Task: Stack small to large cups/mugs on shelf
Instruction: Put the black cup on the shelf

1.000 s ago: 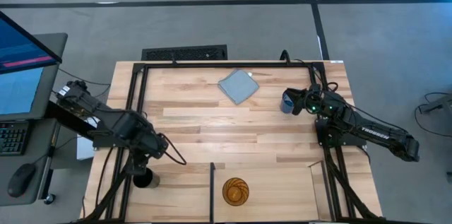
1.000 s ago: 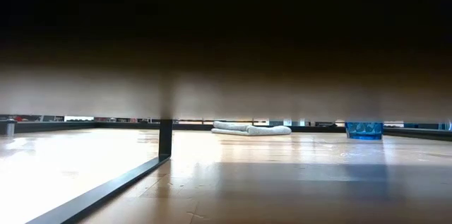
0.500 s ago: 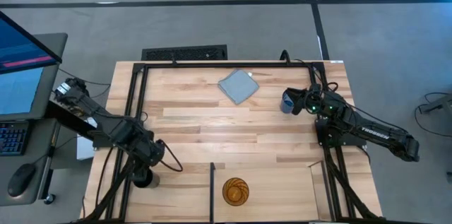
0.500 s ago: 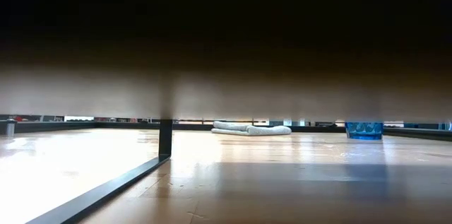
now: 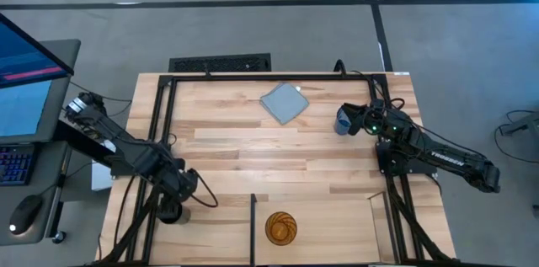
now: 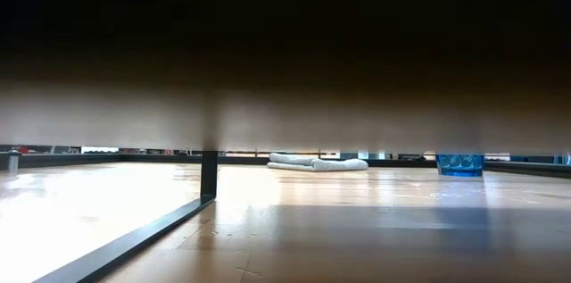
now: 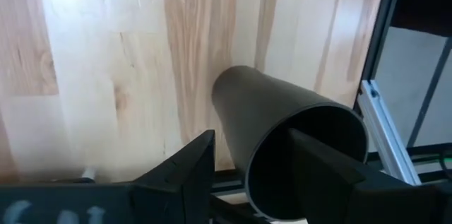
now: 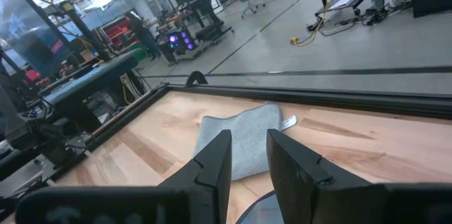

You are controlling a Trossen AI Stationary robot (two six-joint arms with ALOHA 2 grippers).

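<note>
Three cups show in the high view: the amber tumbler (image 5: 280, 227) stands at bottom centre in the shelf (image 5: 337, 216) section right of the black divider bar (image 5: 253, 216), the blue cup (image 5: 344, 121) sits right of centre, and the black cup (image 7: 282, 132) is at lower left. The left gripper (image 5: 173, 208) has its fingers spread around the black cup's rim, one inside and one outside. The right gripper (image 5: 358, 120) is just beside the blue cup, fingers slightly apart, pinching nothing. A grey cloth (image 5: 284, 103) lies at upper centre.

black cup (image 5: 171, 213): mostly hidden under left end effector (image 5: 178, 195) | blue cup (image 8: 263, 210): partly hidden by right end effector
</note>
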